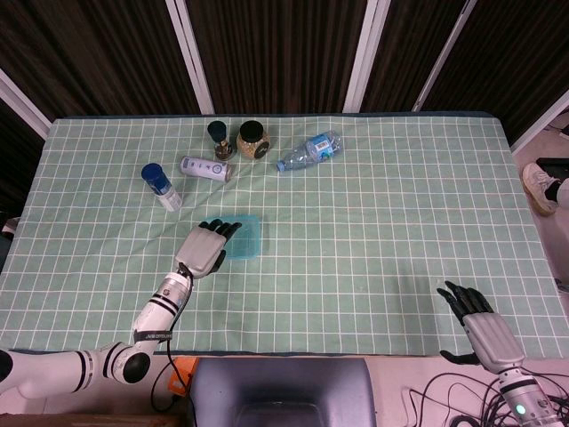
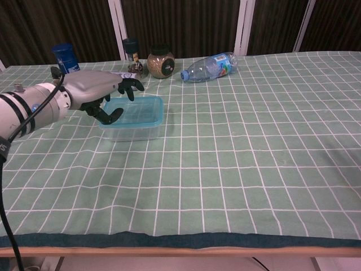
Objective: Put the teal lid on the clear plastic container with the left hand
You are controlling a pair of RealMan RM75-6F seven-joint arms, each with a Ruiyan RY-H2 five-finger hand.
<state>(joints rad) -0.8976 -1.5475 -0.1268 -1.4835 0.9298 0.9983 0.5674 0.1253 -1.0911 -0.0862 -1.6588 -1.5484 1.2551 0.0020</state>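
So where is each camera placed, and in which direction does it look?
Head view: high above the near edge, looking down on the table; shows left hand and right hand.
Chest view: low at the near edge, looking across toward the far side; shows only the left hand.
Both share the left hand over the container.

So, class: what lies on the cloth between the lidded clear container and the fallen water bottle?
Nothing: in the head view, only bare checked cloth separates the container from the water bottle; the chest view agrees.
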